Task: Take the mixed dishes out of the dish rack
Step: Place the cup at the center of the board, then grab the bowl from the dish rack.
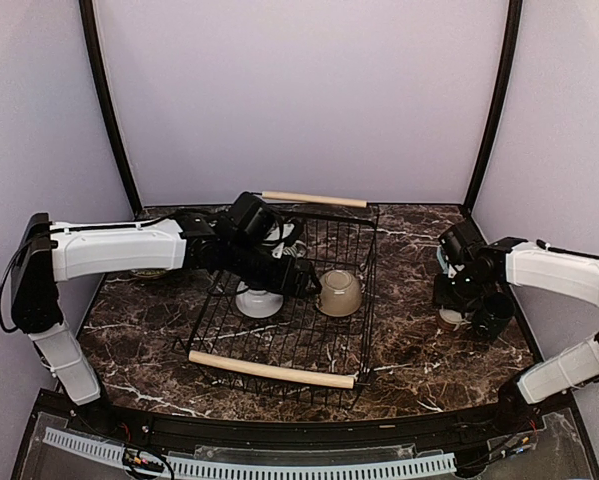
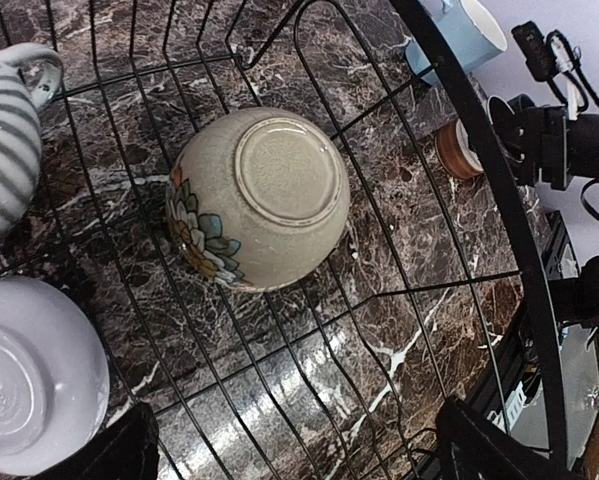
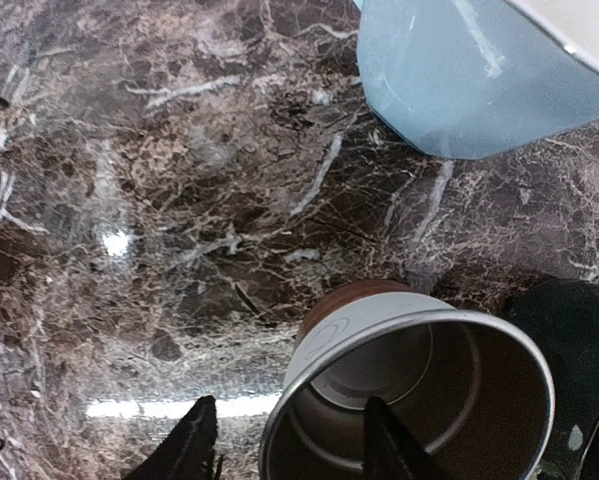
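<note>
The dish rack stands mid-table and holds an upturned beige floral bowl, an upturned white bowl and a grey-striped mug. My left gripper is inside the rack between the two bowls. In the left wrist view it is open wide and empty above the rack floor, the beige bowl ahead and the white bowl to its left. My right gripper is open around the rim of the small white-brown cup, one finger inside and one outside. The cup stands on the table.
A light-blue mug lies just beyond the cup, and a dark-teal mug stands close on its right. The rack's rim wire runs between the beige bowl and the right arm. The table is dark marble.
</note>
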{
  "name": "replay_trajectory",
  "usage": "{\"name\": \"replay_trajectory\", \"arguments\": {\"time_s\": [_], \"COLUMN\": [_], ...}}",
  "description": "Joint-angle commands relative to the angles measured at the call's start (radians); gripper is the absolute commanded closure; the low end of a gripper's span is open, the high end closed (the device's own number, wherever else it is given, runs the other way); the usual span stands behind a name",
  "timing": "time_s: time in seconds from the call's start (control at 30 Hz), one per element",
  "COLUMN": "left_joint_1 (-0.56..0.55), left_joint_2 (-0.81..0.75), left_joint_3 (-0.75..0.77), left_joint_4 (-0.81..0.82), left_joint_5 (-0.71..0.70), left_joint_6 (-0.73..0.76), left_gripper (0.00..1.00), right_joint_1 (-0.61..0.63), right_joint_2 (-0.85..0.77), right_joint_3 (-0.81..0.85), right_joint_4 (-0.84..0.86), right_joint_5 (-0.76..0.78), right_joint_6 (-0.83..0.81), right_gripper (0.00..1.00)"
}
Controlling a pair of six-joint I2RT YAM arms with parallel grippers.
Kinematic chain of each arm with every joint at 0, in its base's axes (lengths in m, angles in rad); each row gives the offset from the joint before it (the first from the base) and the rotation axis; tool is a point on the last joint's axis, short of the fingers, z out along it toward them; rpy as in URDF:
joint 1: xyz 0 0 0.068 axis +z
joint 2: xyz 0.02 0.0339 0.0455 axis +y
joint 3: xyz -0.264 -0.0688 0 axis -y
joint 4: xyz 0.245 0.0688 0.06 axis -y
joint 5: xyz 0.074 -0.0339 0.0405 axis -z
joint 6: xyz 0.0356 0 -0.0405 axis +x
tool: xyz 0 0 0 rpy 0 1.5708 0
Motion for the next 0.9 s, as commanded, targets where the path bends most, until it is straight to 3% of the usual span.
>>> {"name": "replay_trajectory", "arguments": {"time_s": [0.0,0.13,0.3,0.73,0.87], "left_joint_1": [-0.023,-0.031,-0.030,-0.009,-0.010], "left_joint_2": [0.066,0.121,0.177,0.242,0.262], "left_joint_3": [0.092,0.132,0.143,-0.024,-0.030], "left_joint_4": [-0.069,-0.071,0.005,0.478,0.501], "left_joint_5": [0.009,0.015,0.041,0.099,0.088], "left_joint_6": [0.057,0.054,-0.035,-0.521,-0.598], "left_gripper": [0.05,0.06,0.05,0.01,0.01], "right_joint_1": [-0.007,-0.006,-0.006,-0.005,-0.005], "right_joint_2": [-0.078,-0.146,-0.221,-0.287,-0.312], "right_joint_3": [0.007,0.005,0.009,-0.022,-0.029], "right_joint_4": [0.024,0.041,0.078,0.094,0.104], "right_joint_5": [-0.020,-0.066,-0.082,-0.086,-0.099], "right_joint_6": [-0.029,-0.060,-0.091,-0.082,-0.076], "right_gripper": [0.43,0.26,0.12,0.10,0.10]}}
